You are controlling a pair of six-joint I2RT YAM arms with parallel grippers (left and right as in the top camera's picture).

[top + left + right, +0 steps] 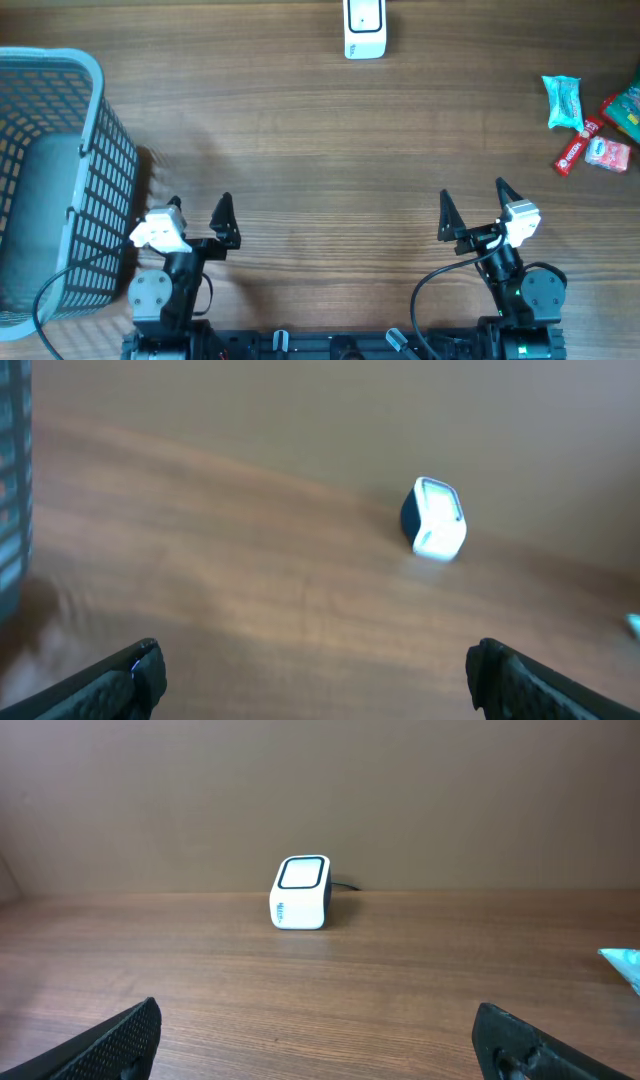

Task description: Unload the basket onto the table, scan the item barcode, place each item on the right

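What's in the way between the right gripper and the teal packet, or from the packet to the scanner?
Nothing visible. Bare table lies between the right gripper and the teal packet, and between it and the scanner.

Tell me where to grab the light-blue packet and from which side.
Pinch the light-blue packet across its narrow middle, coming down from above with the right gripper. It lies flat, and both long edges look free at mid-length.

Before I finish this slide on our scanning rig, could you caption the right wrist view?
Open right gripper faces a white, box-shaped barcode scanner standing on the brown wooden table.
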